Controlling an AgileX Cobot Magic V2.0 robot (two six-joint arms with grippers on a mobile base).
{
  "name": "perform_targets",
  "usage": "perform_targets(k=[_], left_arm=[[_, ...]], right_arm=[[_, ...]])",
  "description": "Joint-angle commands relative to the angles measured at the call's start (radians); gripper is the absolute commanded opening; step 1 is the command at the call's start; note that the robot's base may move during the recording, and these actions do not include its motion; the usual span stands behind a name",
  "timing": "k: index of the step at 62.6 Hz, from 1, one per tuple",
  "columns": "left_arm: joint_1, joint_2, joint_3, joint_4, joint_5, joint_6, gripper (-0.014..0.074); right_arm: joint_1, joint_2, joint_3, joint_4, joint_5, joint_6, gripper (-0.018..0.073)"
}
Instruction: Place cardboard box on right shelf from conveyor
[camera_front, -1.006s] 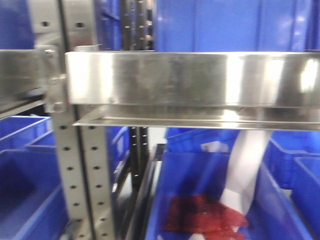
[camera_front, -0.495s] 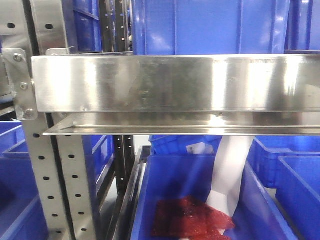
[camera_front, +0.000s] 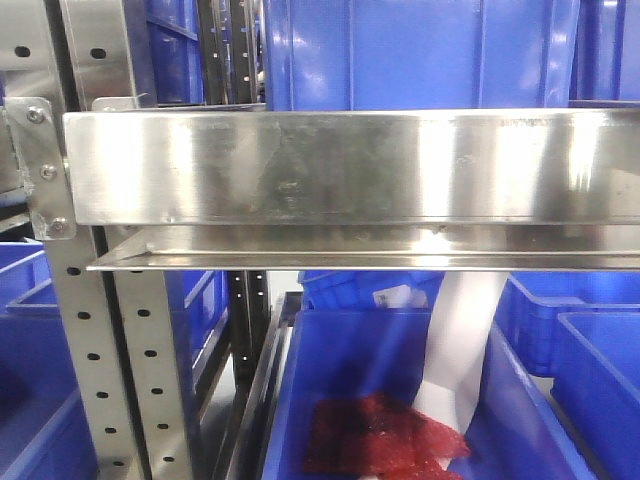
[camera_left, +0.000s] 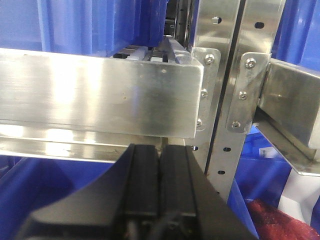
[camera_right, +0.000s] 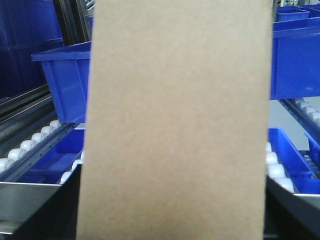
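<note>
Nearly there — right gripper (camera_right: 172, 215) clasps cardboard box (camera_right: 177, 120), right shelf (camera_right: 27, 200) at 12 o'clock; left gripper (camera_left: 159, 170) closed, empty; set-down remains.

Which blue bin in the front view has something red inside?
The middle bin below the shelf: red stuff lies in it. The left bin and right bin show no red.

A blue bin (camera_front: 350, 360) holds red material (camera_front: 385, 445) beside a white sheet (camera_front: 465, 330).
</note>
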Motion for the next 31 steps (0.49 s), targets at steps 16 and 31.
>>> perform_targets(k=[16, 31], left_arm=[[-0.005, -0.013, -0.003, -0.005, -0.09, -0.005, -0.0119], [-0.005, -0.013, -0.003, -0.005, -0.09, -0.005, -0.0119]], right_arm=[[-0.002, 0.018, -0.029, -0.016, -0.103, -0.007, 0.0216], [-0.002, 0.036, -0.03, -0.017, -0.146, -0.007, 0.0216]])
